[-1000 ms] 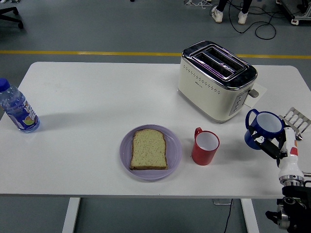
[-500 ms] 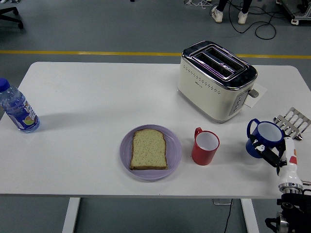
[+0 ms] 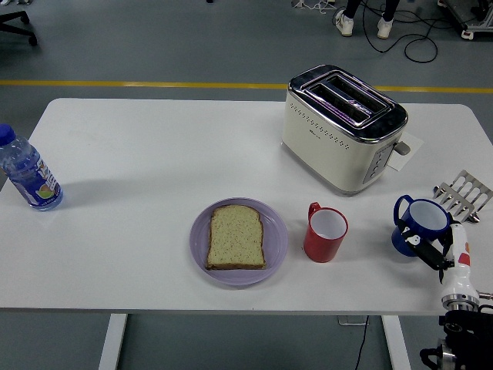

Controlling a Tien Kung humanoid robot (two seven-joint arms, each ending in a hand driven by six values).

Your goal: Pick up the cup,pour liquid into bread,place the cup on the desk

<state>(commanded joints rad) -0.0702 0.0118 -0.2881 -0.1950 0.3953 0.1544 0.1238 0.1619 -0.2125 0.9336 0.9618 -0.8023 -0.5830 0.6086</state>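
Head view, high over white table [image 3: 139,154], near edge along bottom. Cream two-slot toaster [image 3: 343,127] with chrome top at far right of centre, standing angled, slots empty. Lilac plate [image 3: 239,242] near front edge at centre, one slice of bread [image 3: 236,237] lying flat on it, crust square to the rim. Plastic water bottle [image 3: 27,171] with blue cap upright at far left edge, well apart from everything else. Red cup [image 3: 324,233], white inside, upright just right of plate, not touching it, handle turned to far left. Blue cup [image 3: 420,225], white inside, held upright just above tabletop near right edge, handle toward far left, contents not discernible. Metal toast rack [image 3: 463,193] just behind blue cup at the table's right edge, partly cut off. Right hand [image 3: 436,248] entering from lower right corner, white-and-red wrist section below it, dark fingers [image 3: 426,249] against near right side of blue cup, holding it. Left arm out of frame. Person's legs and white shoes [image 3: 362,25] at top, on grey floor beyond yellow line, among cables.
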